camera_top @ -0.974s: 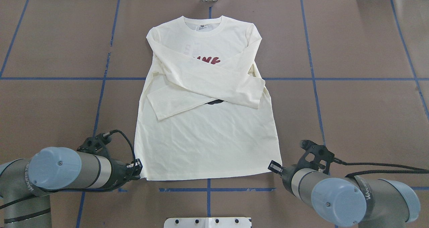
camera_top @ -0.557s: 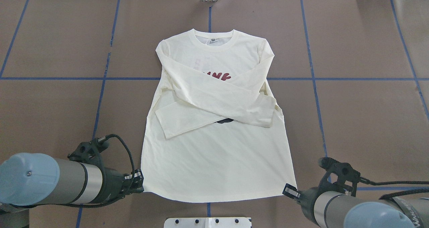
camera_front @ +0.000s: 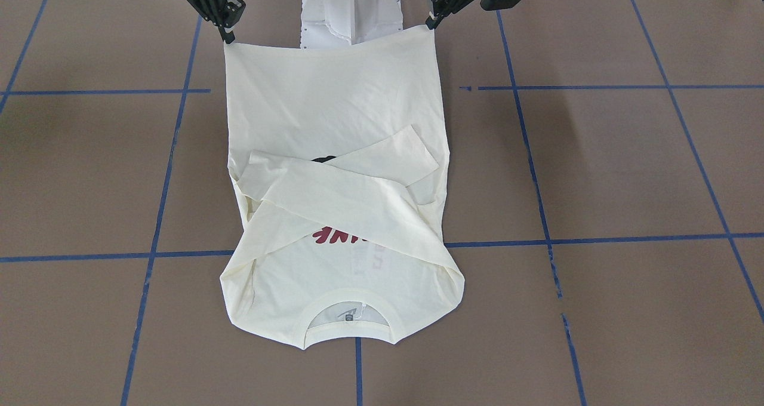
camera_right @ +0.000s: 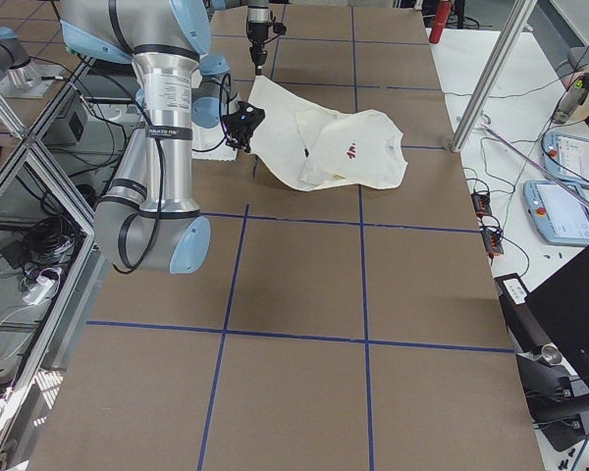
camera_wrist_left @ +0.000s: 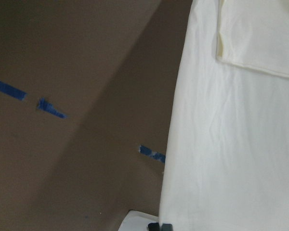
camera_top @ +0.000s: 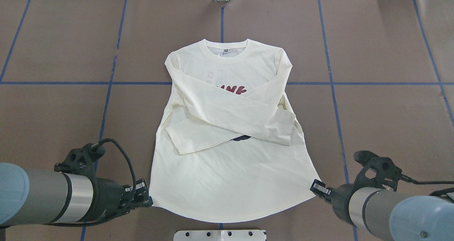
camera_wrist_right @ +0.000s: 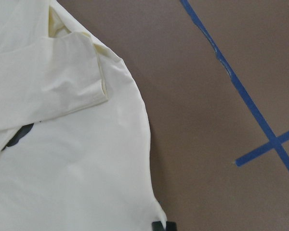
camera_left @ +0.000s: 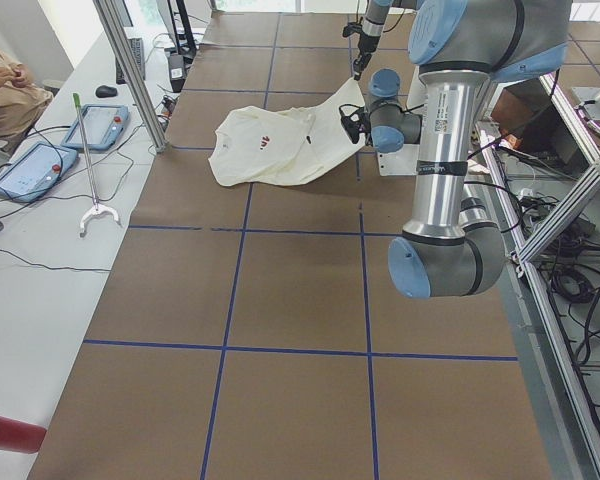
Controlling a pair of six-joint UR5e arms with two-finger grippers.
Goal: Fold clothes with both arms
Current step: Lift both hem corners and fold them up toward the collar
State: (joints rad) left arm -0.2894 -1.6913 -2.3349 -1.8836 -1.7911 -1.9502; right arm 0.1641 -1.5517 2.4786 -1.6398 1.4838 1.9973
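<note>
The cream-white long-sleeved T-shirt [camera_top: 227,170] lies face up, collar [camera_top: 226,53] at the far end, both sleeves crossed over the chest. Part of the red lettering [camera_top: 232,89] and a bit of black print show. My left gripper [camera_top: 145,198] is shut on the hem's left corner. My right gripper [camera_top: 316,189] is shut on the hem's right corner. The hem is raised off the table between them. In the front-facing view the left gripper [camera_front: 431,22] and right gripper [camera_front: 227,33] hold the stretched hem of the shirt [camera_front: 334,113]. The wrist views show the shirt's edge [camera_wrist_left: 221,159] [camera_wrist_right: 72,163] running into each gripper.
The brown table [camera_top: 390,120] carries a grid of blue tape lines [camera_top: 333,83]. The white pedestal base [camera_top: 220,235] sits just behind the hem. Tablets [camera_left: 40,165] and a grabber tool lie on the white side bench beyond the table.
Both grippers have drawn back toward the robot base, dragging the shirt nearer along the table. The hem corners stay gripped, and the hem now bows between them.
</note>
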